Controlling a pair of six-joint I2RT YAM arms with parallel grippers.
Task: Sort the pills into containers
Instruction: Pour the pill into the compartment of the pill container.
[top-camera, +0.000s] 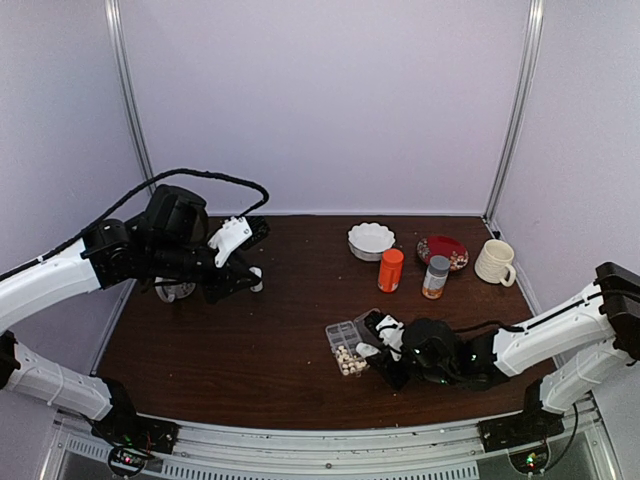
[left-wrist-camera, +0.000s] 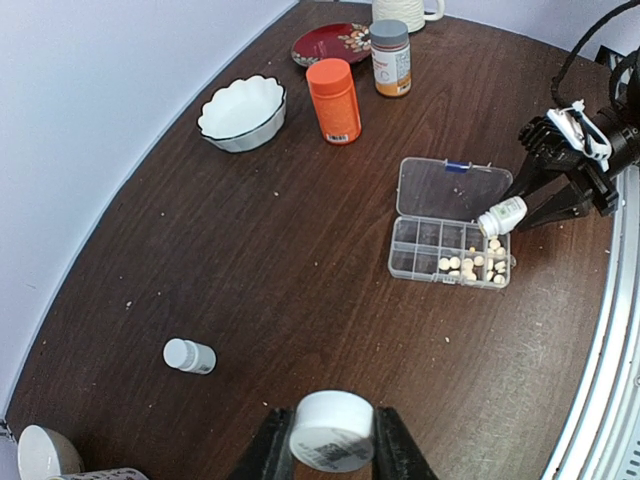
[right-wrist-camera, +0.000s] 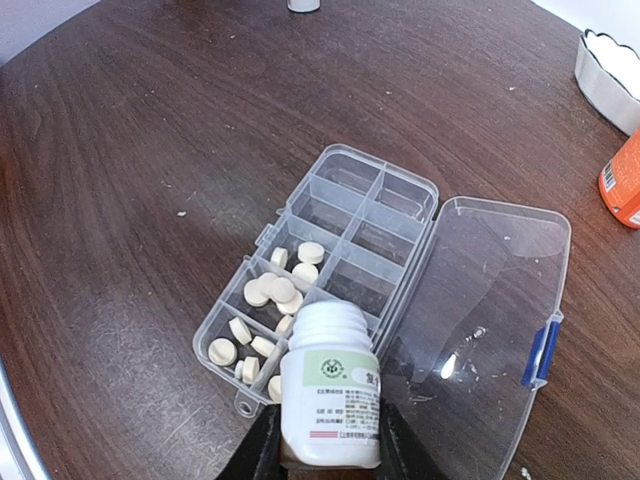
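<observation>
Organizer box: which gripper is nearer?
Right. The right gripper holds a bottle tipped over the box; the left gripper, holding a cap, is far across the table.

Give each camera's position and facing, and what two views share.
Top external: above, behind the bases, facing down on the dark wooden table; left arm and right arm show.
Left wrist: raised, facing across the table; left tool grips a white round cap.
Right wrist: low, facing down on the clear plastic organizer box; right tool grips a small white bottle.
Shared: both wrist views show that box.
</observation>
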